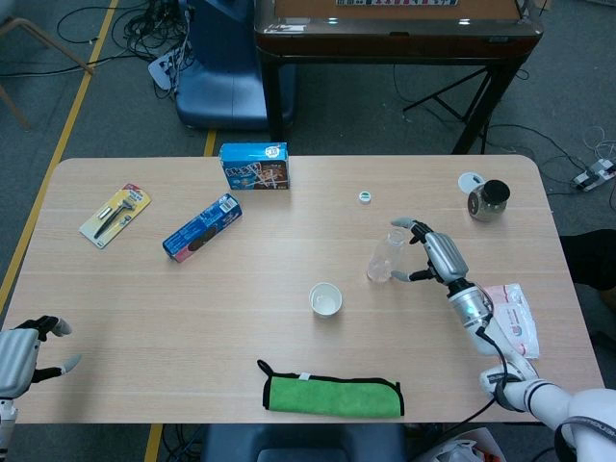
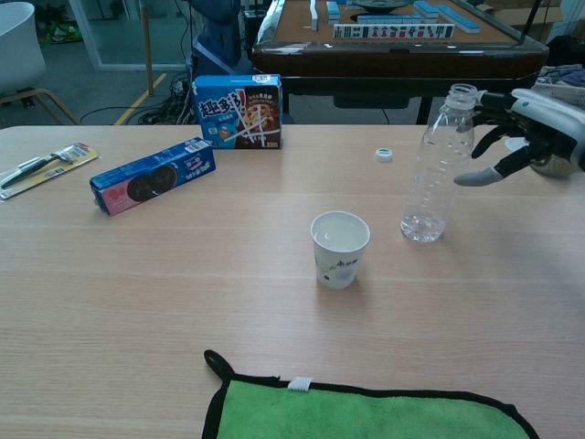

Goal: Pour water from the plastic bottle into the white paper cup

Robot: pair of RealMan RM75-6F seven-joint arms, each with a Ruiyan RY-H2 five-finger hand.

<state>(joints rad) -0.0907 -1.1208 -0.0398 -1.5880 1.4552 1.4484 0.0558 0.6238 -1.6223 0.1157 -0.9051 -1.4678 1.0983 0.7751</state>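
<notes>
- plastic bottle (image 2: 438,167) standing upright, uncapped, on table (image 2: 137,274), just right of white paper cup (image 2: 340,248)
- right hand (image 2: 535,133) hovering beside bottle, fingers spread, gripping nothing
- left hand (image 1: 19,354) sitting at near-left table edge, fingers apart, empty

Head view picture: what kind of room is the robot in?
Probably a lab or workshop, not a home. Cables lie tangled on the grey floor with yellow tape lines, a mahjong table stands behind the wooden table, and test items like a snack box are spread out.
</notes>
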